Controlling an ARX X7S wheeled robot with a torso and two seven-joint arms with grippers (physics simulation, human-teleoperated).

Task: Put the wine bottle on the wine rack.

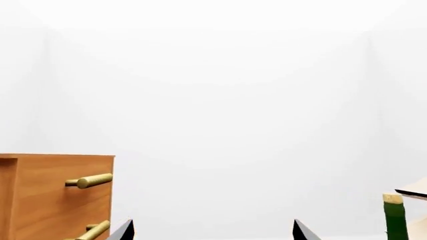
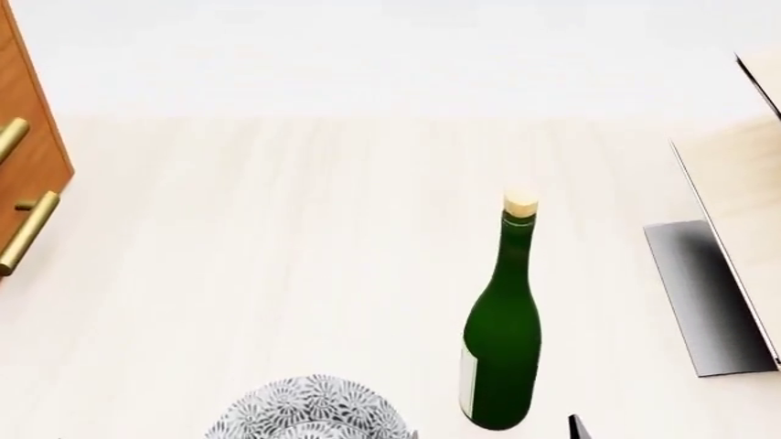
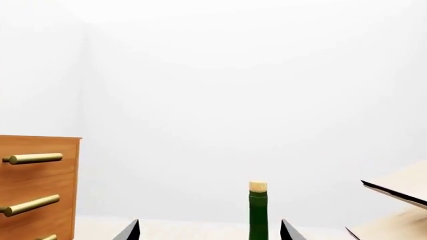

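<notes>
- On the table (image 2: 305, 229), the bottle (image 2: 503, 338) stands upright, left of the rack (image 2: 732, 265).
- Only my head view shows its label.
- My right gripper (image 3: 209, 231) frames its neck, jaws apart.
- My left gripper (image 1: 212, 231) gapes, cabinet (image 1: 53, 195) beside it.

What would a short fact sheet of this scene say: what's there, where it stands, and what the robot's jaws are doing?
wine bottle: upright on the pale table, cork in, nothing holding it
wine rack: right of the bottle, apart from it, no bottle on it
cabinet: far left, brass handles
patterned dish: near edge, left of the bottle
left gripper: jaws open, empty
right gripper: jaws open, bottle neck ahead between them, not yet gripped
</notes>
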